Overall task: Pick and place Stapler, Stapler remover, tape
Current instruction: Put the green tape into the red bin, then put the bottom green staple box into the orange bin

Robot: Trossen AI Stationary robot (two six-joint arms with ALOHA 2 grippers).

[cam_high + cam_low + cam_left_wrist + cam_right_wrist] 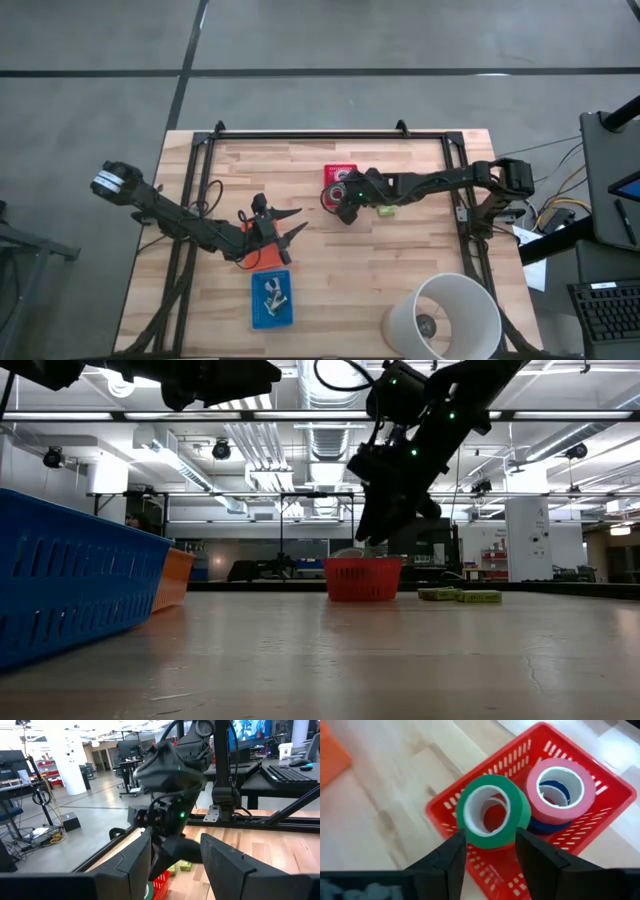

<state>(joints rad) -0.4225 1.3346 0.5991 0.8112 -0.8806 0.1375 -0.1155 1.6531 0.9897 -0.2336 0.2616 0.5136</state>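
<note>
Three rolls of tape (pixel 492 812) are lying in a basket (pixel 570 847) near the back of the table (pixel 330 290). A tray (pixel 271 300) is sitting near the front, left of a big cylinder (pixel 445 318).

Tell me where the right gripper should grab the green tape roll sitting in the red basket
Grip the green tape roll across its outer rim, coming straight down from above. It lies on top of the pile in the red plastic basket, hole facing up, with its curved sides exposed. The right gripper is open, its fingers at the roll's near edge. Probably avoid the side toward the pink tape roll, which sits close.
</note>
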